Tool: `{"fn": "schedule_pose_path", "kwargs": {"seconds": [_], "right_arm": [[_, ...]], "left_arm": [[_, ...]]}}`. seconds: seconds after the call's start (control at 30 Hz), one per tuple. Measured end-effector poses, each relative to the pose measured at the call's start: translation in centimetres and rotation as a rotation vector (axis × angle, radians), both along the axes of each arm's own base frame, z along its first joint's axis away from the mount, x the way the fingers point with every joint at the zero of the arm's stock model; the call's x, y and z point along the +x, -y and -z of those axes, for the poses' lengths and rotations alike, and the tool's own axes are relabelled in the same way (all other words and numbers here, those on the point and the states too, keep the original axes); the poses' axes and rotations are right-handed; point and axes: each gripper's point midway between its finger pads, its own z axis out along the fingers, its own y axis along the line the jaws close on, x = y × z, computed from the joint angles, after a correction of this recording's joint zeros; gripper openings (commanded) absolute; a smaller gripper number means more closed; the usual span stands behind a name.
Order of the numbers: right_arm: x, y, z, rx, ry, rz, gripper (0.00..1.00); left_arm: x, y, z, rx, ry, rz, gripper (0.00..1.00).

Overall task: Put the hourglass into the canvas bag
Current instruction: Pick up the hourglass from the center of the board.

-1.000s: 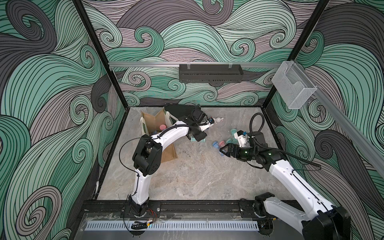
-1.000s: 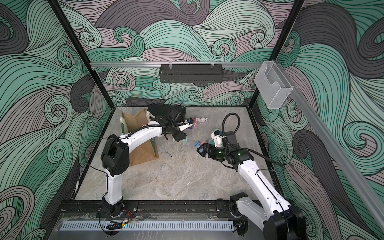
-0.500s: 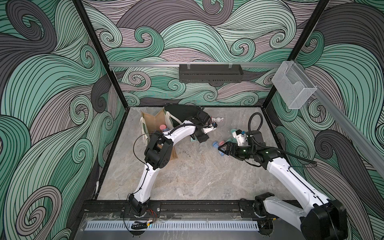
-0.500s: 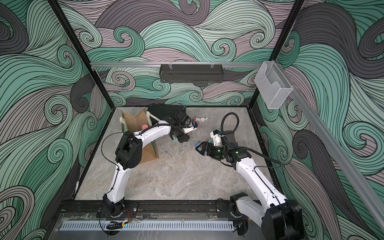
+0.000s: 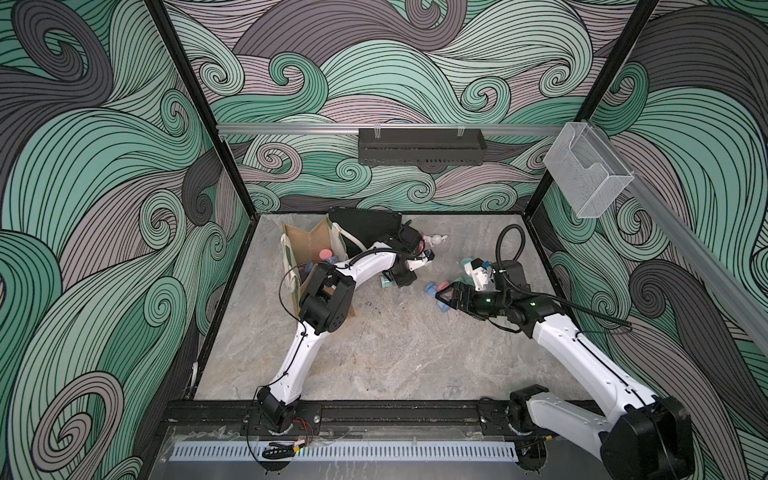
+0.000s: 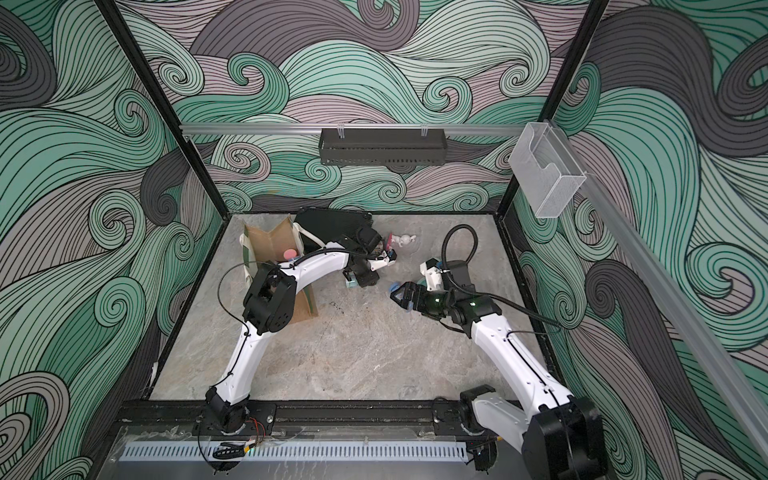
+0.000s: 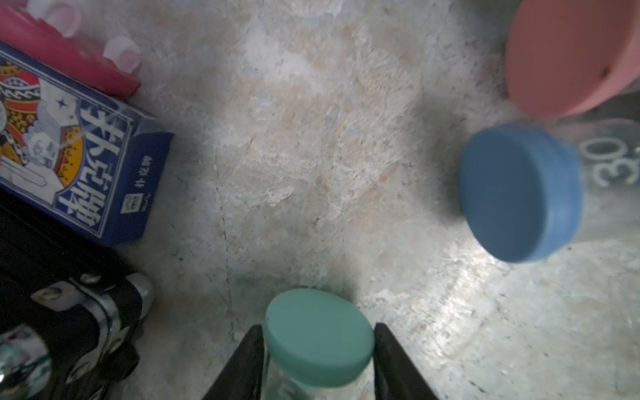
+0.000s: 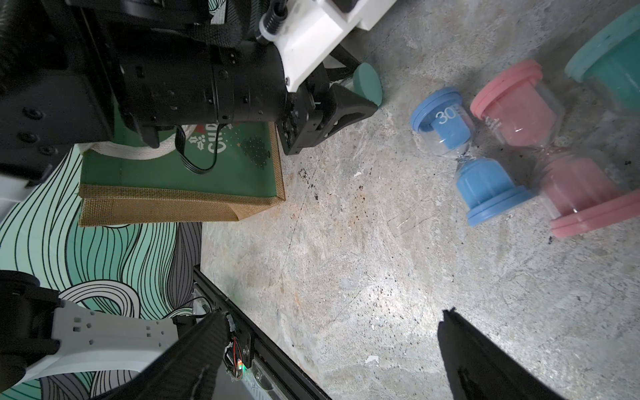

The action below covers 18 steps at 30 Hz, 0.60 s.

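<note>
Two fingers (image 7: 242,363) of the left gripper (image 7: 318,327) flanked the teal hourglass (image 7: 318,341) at its cap (clamping undeterminable), long axis along them; the right gripper (image 8: 334,313), spread wide, lay farther off.

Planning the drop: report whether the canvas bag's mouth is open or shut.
Open. In both top views the canvas bag stands upright, mouth spread, tan inner wall exposed, a pink cap visible inside.

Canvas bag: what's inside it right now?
In a top view the canvas bag stands open, with a pink round cap and a bit of blue showing inside. The left arm covers the rest of the opening, so anything deeper is hidden.
</note>
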Motion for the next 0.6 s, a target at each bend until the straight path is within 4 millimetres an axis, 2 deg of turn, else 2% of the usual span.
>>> {"fn": "schedule_pose_path", "kwargs": {"seconds": [0.6], "right_arm": [[0.18,-0.05,0.04,0.002,0.001,0.002,1.0]], "left_arm": [[0.2,0.76,0.15,-0.023,-0.006,-0.007,0.45]]}}
